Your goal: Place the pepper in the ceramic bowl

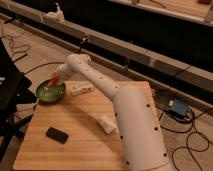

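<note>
The robot's white arm filled the lower right of the frame and reached up and left across the wooden table. At the table's upper-left corner sat the ceramic bowl, green and shallow. The gripper hung just above the bowl's far rim, left of frame centre. The pepper, a slim orange-red sliver, showed at the gripper's tip over the bowl, though I could not tell how the jaws stood. A black phone lay lower left, and two pale objects rested mid-table. The step in hand looked like the release.
</note>
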`<state>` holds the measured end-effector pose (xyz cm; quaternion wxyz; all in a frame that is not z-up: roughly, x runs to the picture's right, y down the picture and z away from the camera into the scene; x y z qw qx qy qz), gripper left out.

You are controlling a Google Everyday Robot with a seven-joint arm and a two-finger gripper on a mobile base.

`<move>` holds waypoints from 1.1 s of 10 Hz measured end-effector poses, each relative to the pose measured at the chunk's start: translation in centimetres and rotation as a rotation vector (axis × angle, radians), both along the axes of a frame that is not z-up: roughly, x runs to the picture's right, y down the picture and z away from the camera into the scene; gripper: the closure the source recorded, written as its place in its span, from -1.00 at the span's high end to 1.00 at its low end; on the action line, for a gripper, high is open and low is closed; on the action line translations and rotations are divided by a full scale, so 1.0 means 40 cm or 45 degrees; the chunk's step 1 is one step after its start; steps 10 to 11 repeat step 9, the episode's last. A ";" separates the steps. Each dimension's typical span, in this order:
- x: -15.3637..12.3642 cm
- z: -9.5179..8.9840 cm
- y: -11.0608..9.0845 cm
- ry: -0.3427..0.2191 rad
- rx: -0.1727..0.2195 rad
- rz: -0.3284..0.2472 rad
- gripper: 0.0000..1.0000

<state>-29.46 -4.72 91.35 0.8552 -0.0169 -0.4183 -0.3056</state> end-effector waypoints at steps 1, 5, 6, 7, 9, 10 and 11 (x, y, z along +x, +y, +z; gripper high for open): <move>-0.002 -0.003 0.032 -0.009 -0.021 -0.003 0.28; -0.022 -0.022 0.102 -0.053 -0.046 0.020 0.28; -0.027 -0.033 0.094 -0.065 -0.027 0.034 0.28; -0.034 -0.043 0.084 -0.078 -0.001 0.039 0.28; -0.055 -0.057 0.078 -0.098 0.029 0.027 0.28; -0.055 -0.057 0.078 -0.098 0.029 0.027 0.28; -0.055 -0.057 0.078 -0.098 0.029 0.027 0.28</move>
